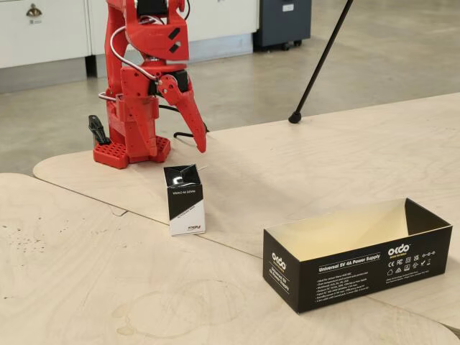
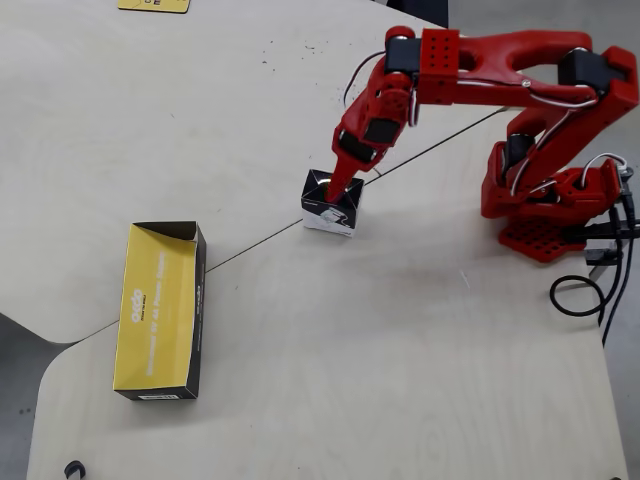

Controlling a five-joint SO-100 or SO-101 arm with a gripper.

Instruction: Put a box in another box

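**Pincer over carton, grasp not made**

Carton (image 1: 185,199) stands upright on the bench (image 1: 302,154), black half up, white half down, top flaps open. It sits near a seam between bench panels. In the overhead view the carton (image 2: 328,208) is well apart from the long box (image 2: 160,308), which lies open side up, pale interior showing.

Pincer (image 1: 194,140) points down, tips just above and slightly behind the carton's top in the fixed view. In the overhead view the pincer (image 2: 336,194) overlaps the carton's top edge on the arm side. Only one finger reads clearly in either view, but the jaws are apart. Carton looks untouched: upright, not tilted, nothing clamped.

Judgement: approach step; grasp, carry and drop all remain to be done.

Risks:
- Carton is tall, narrow and probably light. A finger landing on its top rim instead of straddling it would likely tip it over.
- Loose top flaps may catch a fingertip or fold in, giving a weak hold.
- If the jaws are too narrow on descent, they push the carton down or sideways instead of enclosing it.
- A high grip on the flaps alone could let the carton swing or slip during the carry.
- Long box is narrow; a skewed release could leave the carton on its wall.
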